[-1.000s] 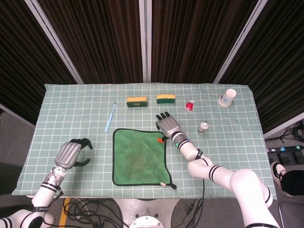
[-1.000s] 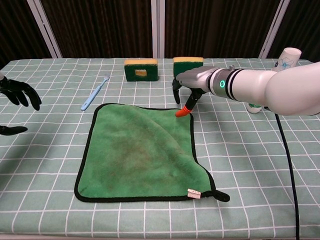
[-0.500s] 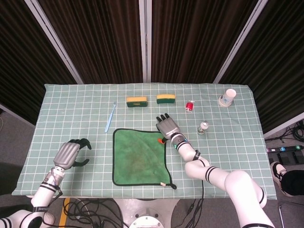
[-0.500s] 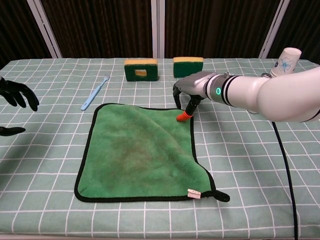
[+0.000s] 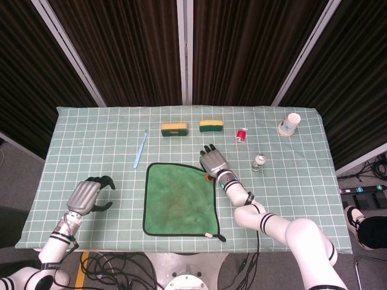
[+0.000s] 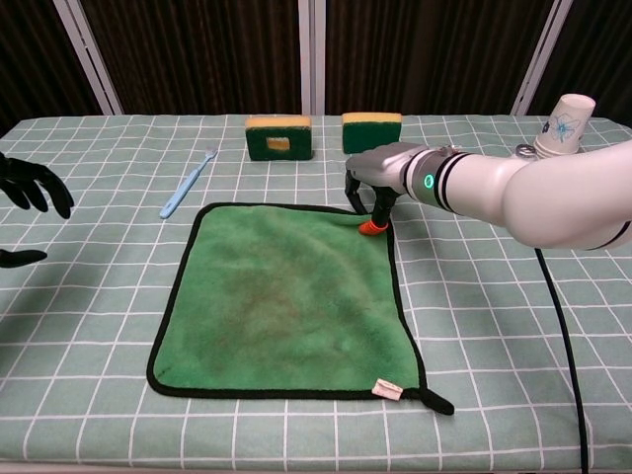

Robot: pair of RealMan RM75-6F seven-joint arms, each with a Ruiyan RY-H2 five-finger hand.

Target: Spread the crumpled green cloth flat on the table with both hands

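The green cloth (image 5: 178,199) (image 6: 286,296), edged in black, lies nearly flat in the middle of the table, with a small tag and loop at its near right corner. My right hand (image 5: 213,162) (image 6: 380,178) is at the cloth's far right corner. It pinches that corner, with its orange fingertip (image 6: 373,227) down on the edge. My left hand (image 5: 91,194) (image 6: 30,188) hovers near the table's left side, well clear of the cloth. Its dark fingers are apart and hold nothing.
Two yellow-green sponges (image 5: 173,128) (image 5: 211,125) sit behind the cloth, and a blue toothbrush (image 5: 141,148) lies to the far left of it. A red item (image 5: 241,135), a small bottle (image 5: 259,161) and a paper cup (image 5: 290,124) stand at the right.
My right hand has drawn the far right corner outward to the right. The diagonal fold across the cloth has flattened. The left hand has barely moved.
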